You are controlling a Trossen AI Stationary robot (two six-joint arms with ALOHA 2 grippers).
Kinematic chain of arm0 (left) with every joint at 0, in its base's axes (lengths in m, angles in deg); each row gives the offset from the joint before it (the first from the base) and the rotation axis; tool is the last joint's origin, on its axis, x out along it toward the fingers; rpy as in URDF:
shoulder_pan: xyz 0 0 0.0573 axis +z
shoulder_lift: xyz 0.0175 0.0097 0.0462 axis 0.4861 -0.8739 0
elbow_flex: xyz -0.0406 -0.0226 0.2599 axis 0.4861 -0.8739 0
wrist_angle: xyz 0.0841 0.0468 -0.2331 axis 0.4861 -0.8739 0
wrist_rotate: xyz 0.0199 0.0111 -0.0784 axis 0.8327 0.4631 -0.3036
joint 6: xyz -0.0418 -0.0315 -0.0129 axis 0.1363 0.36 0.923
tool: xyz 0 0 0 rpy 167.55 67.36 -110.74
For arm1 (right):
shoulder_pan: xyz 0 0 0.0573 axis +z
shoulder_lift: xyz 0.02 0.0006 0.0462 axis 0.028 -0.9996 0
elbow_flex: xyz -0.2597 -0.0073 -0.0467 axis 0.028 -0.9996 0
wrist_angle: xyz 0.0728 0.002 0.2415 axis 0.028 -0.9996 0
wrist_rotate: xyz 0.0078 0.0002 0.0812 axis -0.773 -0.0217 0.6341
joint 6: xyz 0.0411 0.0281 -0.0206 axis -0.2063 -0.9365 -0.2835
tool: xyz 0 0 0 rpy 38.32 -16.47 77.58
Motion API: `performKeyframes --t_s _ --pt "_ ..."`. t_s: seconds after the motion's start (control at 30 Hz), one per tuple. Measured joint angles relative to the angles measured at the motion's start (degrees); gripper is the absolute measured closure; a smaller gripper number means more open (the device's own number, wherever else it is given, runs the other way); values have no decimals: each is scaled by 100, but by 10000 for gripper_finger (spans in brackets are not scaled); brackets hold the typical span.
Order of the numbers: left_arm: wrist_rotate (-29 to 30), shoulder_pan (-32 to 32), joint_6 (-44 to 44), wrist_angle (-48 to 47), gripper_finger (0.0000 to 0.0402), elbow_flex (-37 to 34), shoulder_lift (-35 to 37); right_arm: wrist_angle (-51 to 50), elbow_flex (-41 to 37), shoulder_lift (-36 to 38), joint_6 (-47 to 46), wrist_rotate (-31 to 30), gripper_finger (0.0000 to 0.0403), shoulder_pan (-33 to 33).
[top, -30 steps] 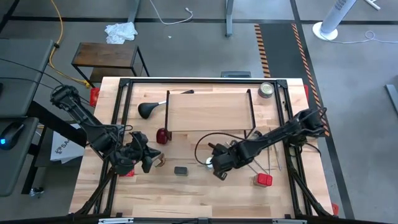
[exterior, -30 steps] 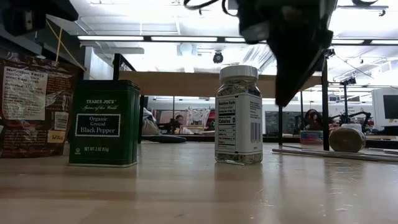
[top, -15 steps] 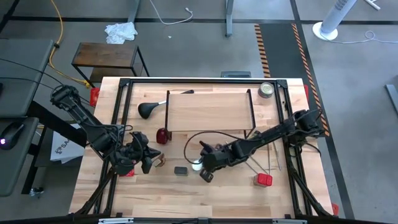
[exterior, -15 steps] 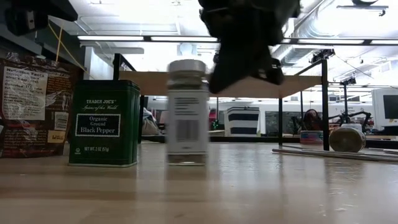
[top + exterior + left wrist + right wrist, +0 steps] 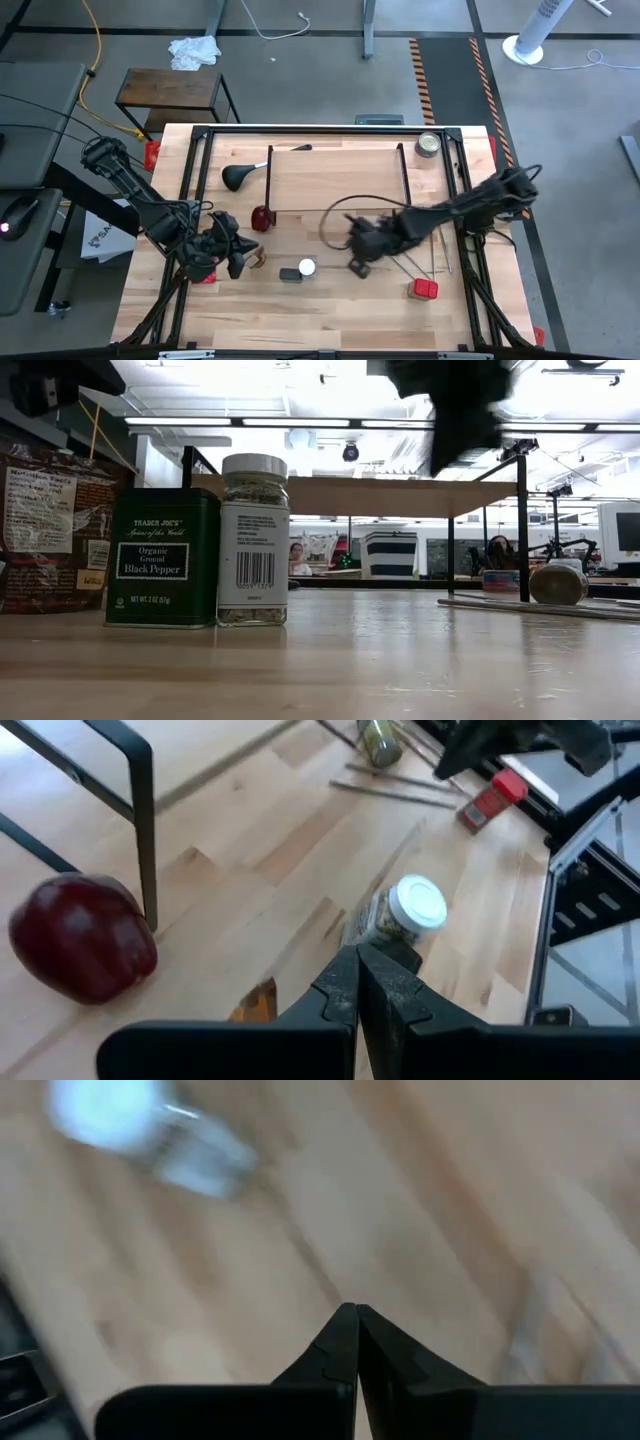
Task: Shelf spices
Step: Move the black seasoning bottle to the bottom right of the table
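Note:
The clear jar with the white cap [image 5: 306,267] stands upright on the tabletop, right beside a green pepper tin [image 5: 163,557]; it also shows in the low view [image 5: 253,540] and the left wrist view [image 5: 403,912]. My right gripper [image 5: 358,250] is shut and hangs above the table, to the right of the jar and apart from it. My left gripper [image 5: 237,260] is shut and waits near the table's left side, next to a small tan holder [image 5: 259,262]. The light-wood shelf [image 5: 335,178] stands toward the far side. A red-capped jar [image 5: 424,289] lies at the right.
A dark red round object [image 5: 262,217] sits by the shelf's near-left leg. A black pear-shaped thing [image 5: 235,177] lies left of the shelf, and a silver tin [image 5: 430,145] sits at the far right. A brown packet [image 5: 50,525] stands beside the green tin. Thin rods [image 5: 425,262] lie at the right.
My right gripper moved toward the table's left with the clear jar, which slid upright along the table until it stood beside the green tin. The gripper has since drawn back to the right and upward, leaving the jar standing.

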Motion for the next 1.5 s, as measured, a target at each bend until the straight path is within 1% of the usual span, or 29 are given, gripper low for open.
performKeyframes --t_s 0.07,0.17,0.27,0.3,0.37,0.4,0.5,0.6,0.67,0.77,0.87,1.0,1.1,1.17,1.3,1.37,1.47,1.5 --pt "156 0 -1 0 401 0 -1 -291 -283 396 -924 -154 403 297" --pt "314 7 3 9 401 0 -1 -557 -967 1018 -2711 -376 403 839" --pt "355 12 -53 8 401 2 -1 -702 -1768 1666 -4833 -884 403 1338" --pt "355 15 -86 7 401 2 -1 -711 -2016 1907 -5409 -1091 403 1464" --pt "354 16 -138 4 401 2 -1 -711 -2428 2345 -6242 -1473 403 1610" --pt "355 17 -178 4 401 2 -1 -714 -2599 2533 -6410 -1667 403 1602" --pt "365 61 -230 2 401 2 -1 -859 -2928 2967 -6414 -2022 403 1282" --pt "359 142 -233 -4 401 2 -1 -937 -3090 3211 -6248 -2261 403 833" --pt "310 196 -233 2 401 2 -1 -987 -3124 3282 -5996 -2225 403 547" --pt "254 235 -233 48 401 2 -1 -999 -3138 3285 -5531 -1994 403 199" --pt "240 265 -233 49 401 2 -1 -966 -3138 3244 -5191 -1962 403 -119" --pt "245 271 -233 48 401 2 -1 -529 -3143 3215 -4634 -2092 403 -551" --pt "286 271 -233 46 401 2 -1 159 -3142 3214 -3969 -2099 403 -820" --pt "288 271 -232 45 401 2 -1 168 -3117 3242 -3680 -2006 403 -927" --pt "271 271 -195 44 401 2 -1 -759 -2839 3313 -3923 -1808 403 -923" --pt "199 271 -193 42 401 2 -1 -1194 -2726 3361 -4087 -1511 403 -915" --pt "197 271 -193 39 401 2 -1 -1240 -2727 3375 -4157 -866 403 -917" --pt "196 271 -193 35 401 2 -1 -1207 -2764 3357 -4359 -686 402 -914"
